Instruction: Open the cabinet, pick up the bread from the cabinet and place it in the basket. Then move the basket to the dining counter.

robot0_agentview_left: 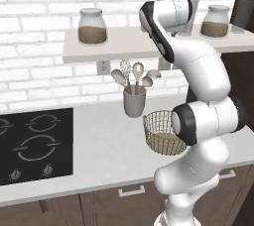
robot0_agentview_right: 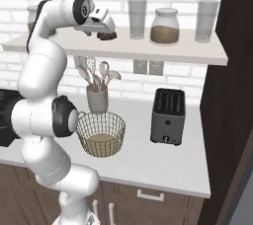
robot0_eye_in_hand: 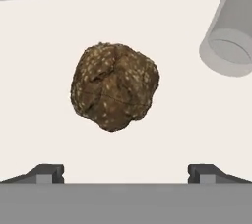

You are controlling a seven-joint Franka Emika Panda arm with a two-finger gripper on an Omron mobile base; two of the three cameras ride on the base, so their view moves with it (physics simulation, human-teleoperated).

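The bread (robot0_eye_in_hand: 114,87), a lumpy dark brown loaf with pale seeds, lies on the open white shelf (robot0_agentview_right: 173,51); it also appears as a dark lump, the bread (robot0_agentview_right: 106,35), under the hand. My gripper (robot0_eye_in_hand: 126,171) hovers just above it, open, its fingertips (robot0_eye_in_hand: 47,173) spread wider than the loaf and not touching it. From the right base camera my gripper (robot0_agentview_right: 105,26) reaches up to the shelf. The wire basket (robot0_agentview_left: 161,132) stands empty on the grey worktop below, the same basket (robot0_agentview_right: 101,133) beside my arm. The dining counter is out of view.
A clear glass (robot0_eye_in_hand: 229,46) stands close to the bread, with a brown-filled jar (robot0_agentview_right: 164,25) further along the shelf. A utensil cup (robot0_agentview_right: 97,98) sits behind the basket, a toaster (robot0_agentview_right: 168,115) to its right, a black hob (robot0_agentview_left: 34,145) at left. A dark cabinet (robot0_agentview_right: 237,95) rises at right.
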